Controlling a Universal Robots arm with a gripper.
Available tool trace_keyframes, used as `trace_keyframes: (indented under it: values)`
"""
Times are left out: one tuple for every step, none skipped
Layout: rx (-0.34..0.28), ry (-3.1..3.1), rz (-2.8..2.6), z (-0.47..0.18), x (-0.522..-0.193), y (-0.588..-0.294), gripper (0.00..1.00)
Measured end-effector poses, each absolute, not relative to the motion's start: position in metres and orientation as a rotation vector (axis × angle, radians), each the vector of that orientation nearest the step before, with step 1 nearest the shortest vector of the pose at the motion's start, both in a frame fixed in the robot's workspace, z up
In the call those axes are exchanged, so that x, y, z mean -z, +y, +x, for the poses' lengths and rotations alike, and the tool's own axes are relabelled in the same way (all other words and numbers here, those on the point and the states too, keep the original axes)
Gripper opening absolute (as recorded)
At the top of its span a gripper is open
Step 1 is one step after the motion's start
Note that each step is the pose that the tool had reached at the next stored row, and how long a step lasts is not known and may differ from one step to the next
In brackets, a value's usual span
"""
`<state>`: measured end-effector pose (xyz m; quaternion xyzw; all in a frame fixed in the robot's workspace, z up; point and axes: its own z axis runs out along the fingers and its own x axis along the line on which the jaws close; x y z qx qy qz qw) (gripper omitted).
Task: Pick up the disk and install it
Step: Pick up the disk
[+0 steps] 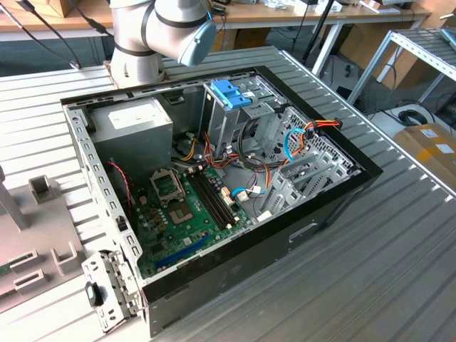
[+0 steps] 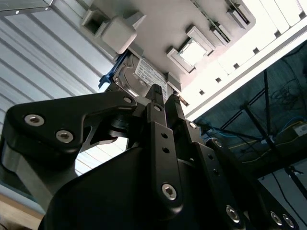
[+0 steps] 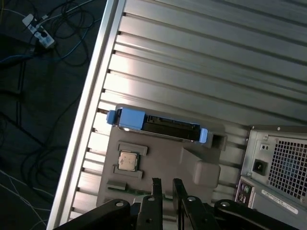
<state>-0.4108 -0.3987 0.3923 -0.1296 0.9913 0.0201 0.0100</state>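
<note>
Silver disk [image 3: 168,127], white printed label, blue carrier frame, standing on edge in grey tray [image 3: 158,165]

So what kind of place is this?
Probably a robotics lab or workshop: a robot arm stands by an opened computer case on a metal table, with workbenches behind.

The arm [image 1: 146,39] stands on its base, its joint bent. The gripper [image 3: 166,184] points down, its black fingers [image 3: 156,188] parallel with a narrow gap between them, holding nothing.
</note>
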Motion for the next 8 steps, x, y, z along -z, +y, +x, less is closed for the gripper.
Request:
trace_keyframes:
  values:
    - [-0.063, 3.093, -0.420, -0.4108, -0.3923, -0.3987, 0.24]
    - [-0.063, 3.092, -0.428, -0.4109, -0.3923, -0.3987, 0.24]
    - [-0.063, 3.091, -0.437, -0.4108, -0.3923, -0.3987, 0.24]
    - [-0.063, 3.090, -0.444, -0.4108, -0.3923, -0.3987, 0.24]
    - [-0.063, 3.089, -0.452, -0.4108, -0.3923, -0.3987, 0.24]
    - [-0.063, 3.087, -0.465, -0.4108, -0.3923, -0.3987, 0.24]
    - [-0.063, 3.085, -0.477, -0.4108, -0.3923, -0.3987, 0.24]
    - [-0.064, 3.083, -0.490, -0.4108, -0.3923, -0.3987, 0.24]
